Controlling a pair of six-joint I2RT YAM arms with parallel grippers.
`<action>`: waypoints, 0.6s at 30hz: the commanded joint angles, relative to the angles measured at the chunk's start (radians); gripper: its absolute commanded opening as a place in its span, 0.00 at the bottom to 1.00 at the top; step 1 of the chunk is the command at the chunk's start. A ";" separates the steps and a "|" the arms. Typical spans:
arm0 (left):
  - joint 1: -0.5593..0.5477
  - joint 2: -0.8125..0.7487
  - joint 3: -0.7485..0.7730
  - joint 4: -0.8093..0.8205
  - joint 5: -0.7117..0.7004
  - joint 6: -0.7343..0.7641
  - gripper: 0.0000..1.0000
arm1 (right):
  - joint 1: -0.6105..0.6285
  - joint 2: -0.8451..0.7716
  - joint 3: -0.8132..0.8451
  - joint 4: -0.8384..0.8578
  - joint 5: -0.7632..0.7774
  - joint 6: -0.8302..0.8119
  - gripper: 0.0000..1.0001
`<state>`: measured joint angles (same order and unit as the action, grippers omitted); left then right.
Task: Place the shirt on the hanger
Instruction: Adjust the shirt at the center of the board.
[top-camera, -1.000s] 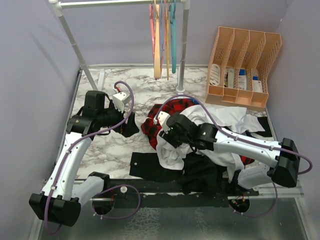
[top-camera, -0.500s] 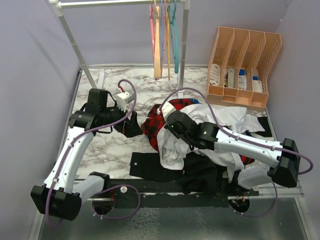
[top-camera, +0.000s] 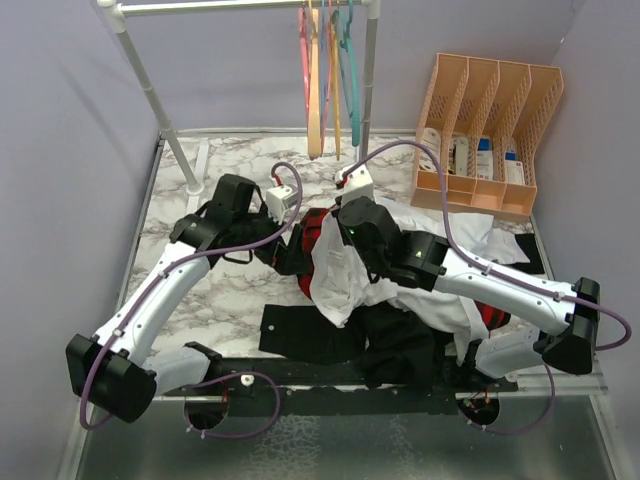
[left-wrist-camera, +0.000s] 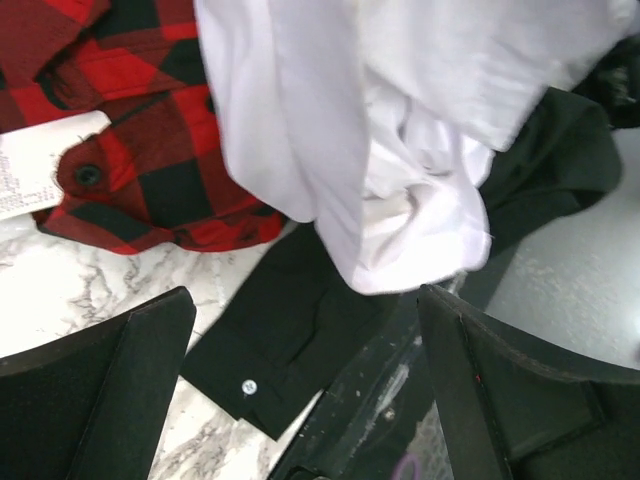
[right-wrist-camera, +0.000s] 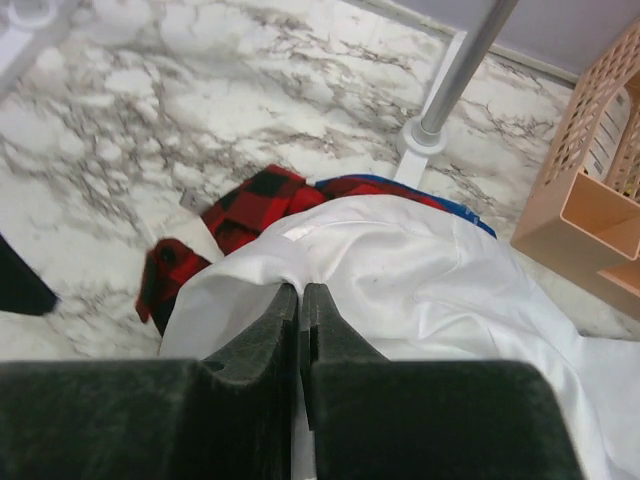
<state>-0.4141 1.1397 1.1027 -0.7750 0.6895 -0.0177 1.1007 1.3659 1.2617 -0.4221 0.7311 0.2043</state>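
Note:
The white shirt (top-camera: 345, 285) is bunched in the pile of clothes, one fold lifted. My right gripper (right-wrist-camera: 301, 290) is shut on that fold, the cloth (right-wrist-camera: 430, 290) draping away from the pinched jaws. From above, the right gripper (top-camera: 338, 243) sits over the pile's left side. My left gripper (top-camera: 288, 256) is just left of the hanging fold and stands open (left-wrist-camera: 310, 385), nothing between its fingers; the shirt (left-wrist-camera: 400, 150) hangs before it. The thin pink hanger (top-camera: 304, 55) hangs on the rail at the back, apart from both grippers.
A red-and-black plaid shirt (top-camera: 312, 232) and a black garment (top-camera: 300, 335) lie under and beside the white one. Peach (top-camera: 315, 100) and teal (top-camera: 347, 75) hangers share the rail. The rack's upright pole (top-camera: 368, 90) and an orange file organizer (top-camera: 485, 130) stand at the back right.
My right gripper closed on the shirt fold and raised it toward the back. The left arm swung right, up to the pile, staying open.

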 joint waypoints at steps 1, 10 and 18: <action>-0.065 0.048 -0.008 0.133 -0.215 -0.069 0.95 | 0.008 0.070 0.119 -0.021 0.131 0.156 0.01; -0.120 0.089 -0.045 0.236 -0.464 -0.072 0.80 | 0.008 0.089 0.152 -0.007 0.097 0.181 0.01; -0.120 0.119 0.012 0.189 -0.119 -0.109 0.94 | 0.008 0.072 0.127 -0.005 0.102 0.189 0.01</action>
<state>-0.5316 1.2453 1.0630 -0.5781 0.3592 -0.1005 1.1007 1.4601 1.3918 -0.4347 0.7998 0.3676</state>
